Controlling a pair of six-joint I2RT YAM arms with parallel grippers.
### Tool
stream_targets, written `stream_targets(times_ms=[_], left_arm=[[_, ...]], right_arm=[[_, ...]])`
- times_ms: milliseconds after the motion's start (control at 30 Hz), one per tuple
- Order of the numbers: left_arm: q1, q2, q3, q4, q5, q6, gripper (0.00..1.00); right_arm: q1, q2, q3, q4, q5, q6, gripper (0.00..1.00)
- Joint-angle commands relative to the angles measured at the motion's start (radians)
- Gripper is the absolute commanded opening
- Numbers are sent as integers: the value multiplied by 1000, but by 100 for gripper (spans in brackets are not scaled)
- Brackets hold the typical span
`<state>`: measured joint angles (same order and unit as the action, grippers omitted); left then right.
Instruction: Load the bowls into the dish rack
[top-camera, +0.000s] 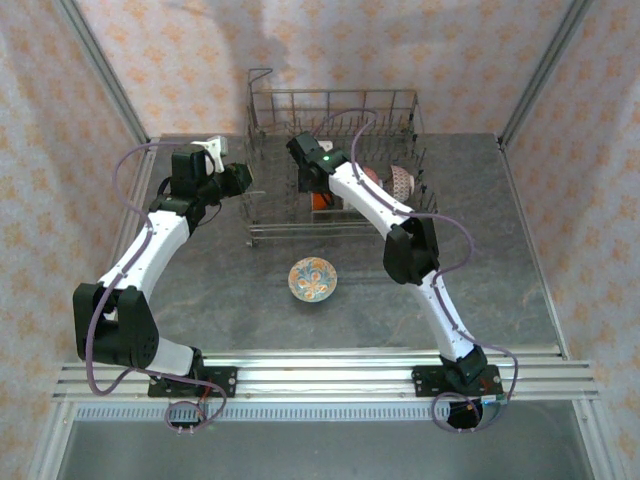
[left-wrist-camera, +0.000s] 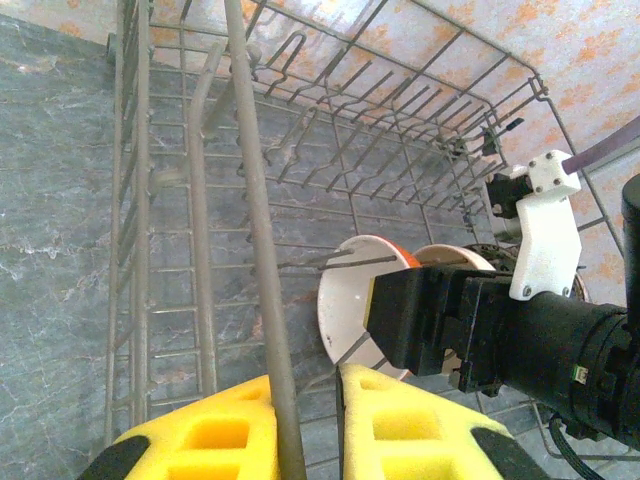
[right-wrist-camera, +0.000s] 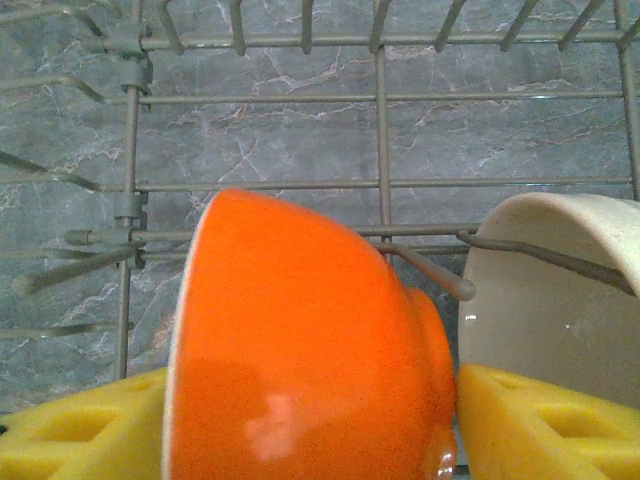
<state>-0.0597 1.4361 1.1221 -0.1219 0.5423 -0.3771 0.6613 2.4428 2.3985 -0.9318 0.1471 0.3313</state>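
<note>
Left gripper (left-wrist-camera: 300, 388): closed on the left rim wire of the dish rack (top-camera: 335, 93), one yellow pad on either side of the wire; steadying the rack, by the look.
Right gripper (right-wrist-camera: 300, 400): down inside the dish rack, left of its middle, with pads flanking the orange bowl (right-wrist-camera: 300, 350); cannot tell whether clamped or slack.
Orange bowl: inside the dish rack, standing on edge among the tines (right-wrist-camera: 430, 272), its opening turned sideways and its foot toward the right-hand pad.
Neighbours: cream bowl (right-wrist-camera: 560, 300) just beside the orange one in the same row; white bowl (left-wrist-camera: 345, 305) also on edge inside the rack.
Left to load: patterned bowl (top-camera: 313, 279), outside the dish rack on the table (top-camera: 220, 290), near the middle of its front wall, lying flat with its rim up.
Deciding relation: from the right gripper, patterned bowl lies back over the rack's front wall, toward the arm bases; round, so no long axis, only an upward-facing rim to pinch.
Nearer arm: roughly between both; right the likelier, left being occupied on the rim.
Risk: lifting out carelessly could knock the orange bowl off its tines.
</note>
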Motion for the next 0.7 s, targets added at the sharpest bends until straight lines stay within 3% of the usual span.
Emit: stream_targets(times_ms=[0, 200, 667], left_arm=[[-61, 7, -50, -1, 82, 54, 17], [-61, 8, -48, -1, 79, 69, 17], [-90, -51, 6, -178, -8, 214, 18]], right_arm=[[-3, -27, 1, -50, 1, -30, 71], [-3, -25, 45, -65, 6, -56, 74], [-2, -91, 100, -70, 18, -108, 79]])
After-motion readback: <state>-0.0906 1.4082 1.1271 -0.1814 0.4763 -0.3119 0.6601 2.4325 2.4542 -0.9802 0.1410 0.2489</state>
